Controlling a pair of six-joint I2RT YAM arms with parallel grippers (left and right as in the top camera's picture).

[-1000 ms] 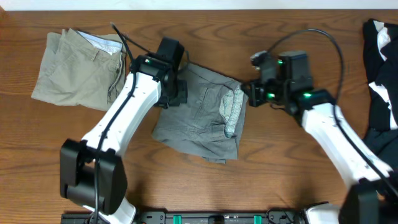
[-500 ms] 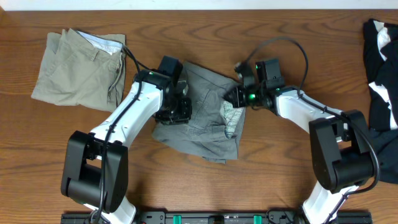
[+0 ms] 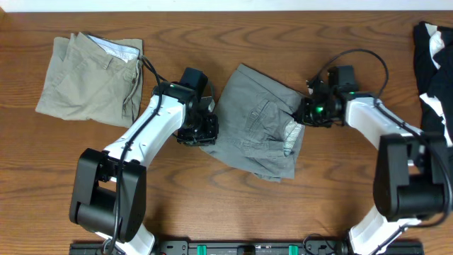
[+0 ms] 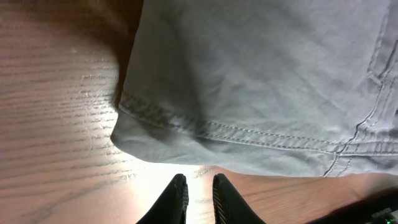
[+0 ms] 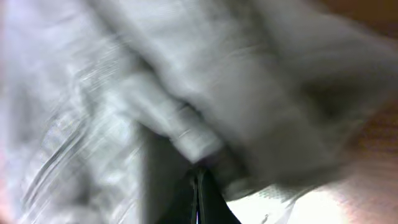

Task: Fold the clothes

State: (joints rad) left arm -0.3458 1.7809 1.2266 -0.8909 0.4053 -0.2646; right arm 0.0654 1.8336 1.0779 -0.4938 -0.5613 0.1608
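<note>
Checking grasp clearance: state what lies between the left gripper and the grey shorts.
Only bare table separates the left gripper from the grey shorts, in the left wrist view.

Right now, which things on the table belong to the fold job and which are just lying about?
In the job:
- grey shorts, mid-table
- right gripper, shut on their right edge
- left gripper, part open and empty, by the hem

Lying about:
- beige-khaki shorts, folded, far left
- black-and-white garment, right edge
</note>
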